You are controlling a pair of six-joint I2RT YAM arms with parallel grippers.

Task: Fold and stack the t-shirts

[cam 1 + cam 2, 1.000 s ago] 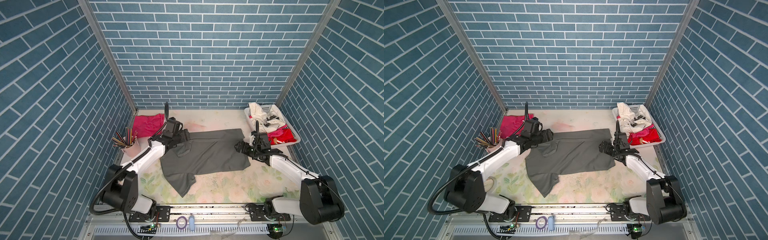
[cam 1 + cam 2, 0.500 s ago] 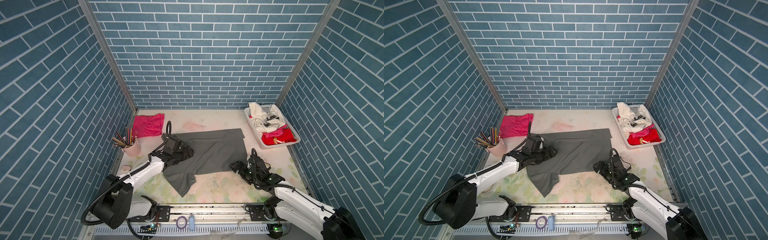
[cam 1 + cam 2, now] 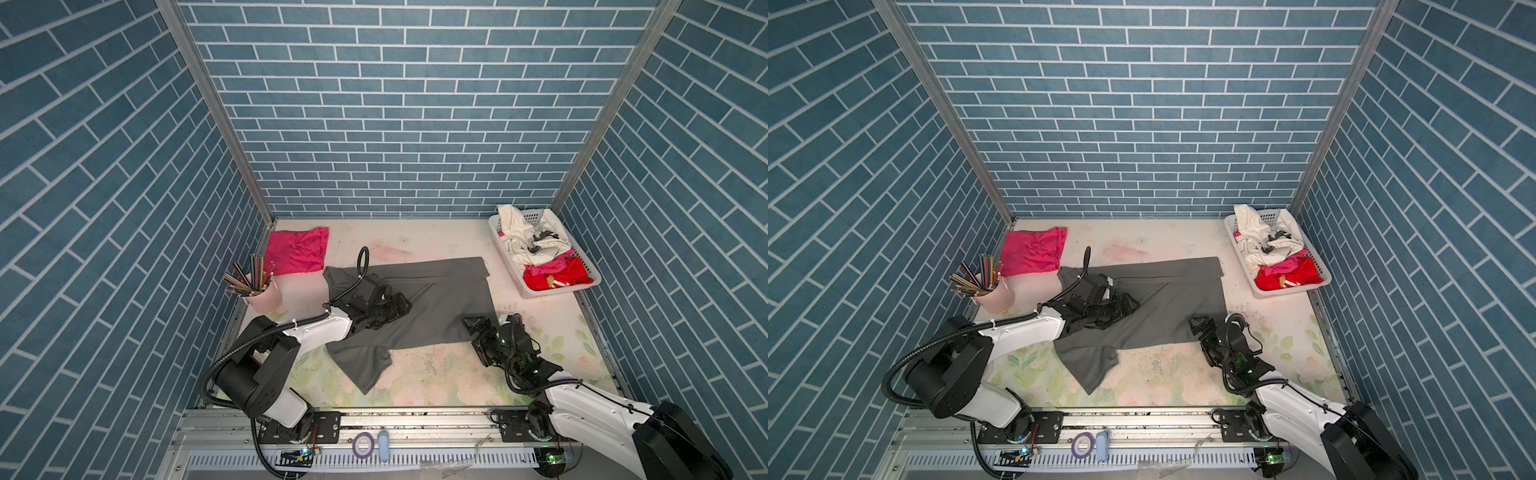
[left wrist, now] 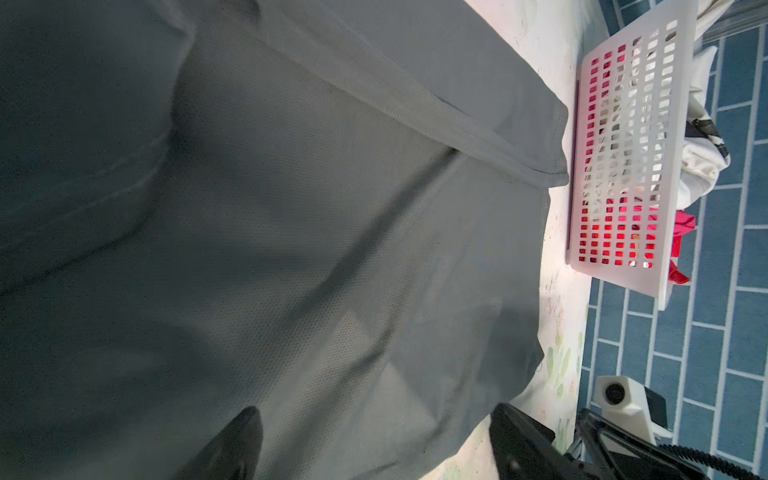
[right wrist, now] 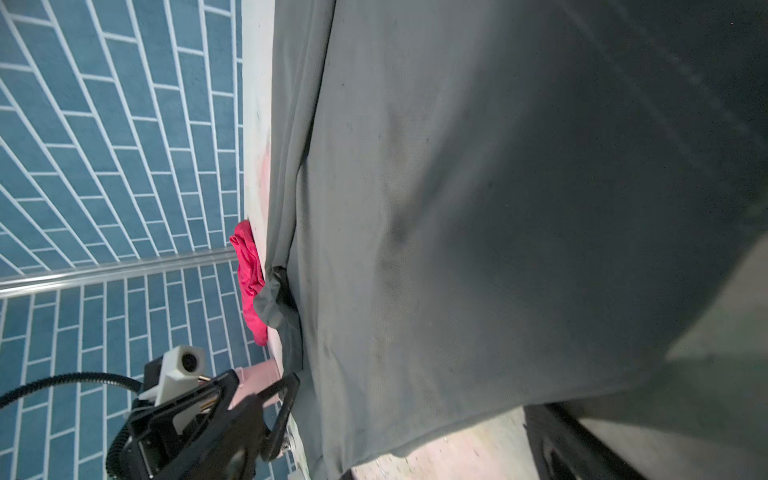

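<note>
The dark grey t-shirt [image 3: 440, 299] lies spread mid-table, 1 sleeve pointing near. Its left part is hidden under the left gripper [image 3: 399, 307], whose jaws stand wide apart above the cloth and hold nothing. The right gripper [image 3: 478, 332], jaws also apart, is at the shirt's near right corner; contact is unclear. In both wrist views the fingers are blurred and cut off. The pink t-shirt [image 3: 297, 251] lies far left. The basket [image 3: 548, 291], far right, holds crumpled cloth.

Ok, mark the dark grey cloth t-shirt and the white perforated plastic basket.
dark grey cloth t-shirt [image 3: 440, 299], in a top view, mid body.
white perforated plastic basket [image 3: 552, 291], in a top view, near wall.
</note>
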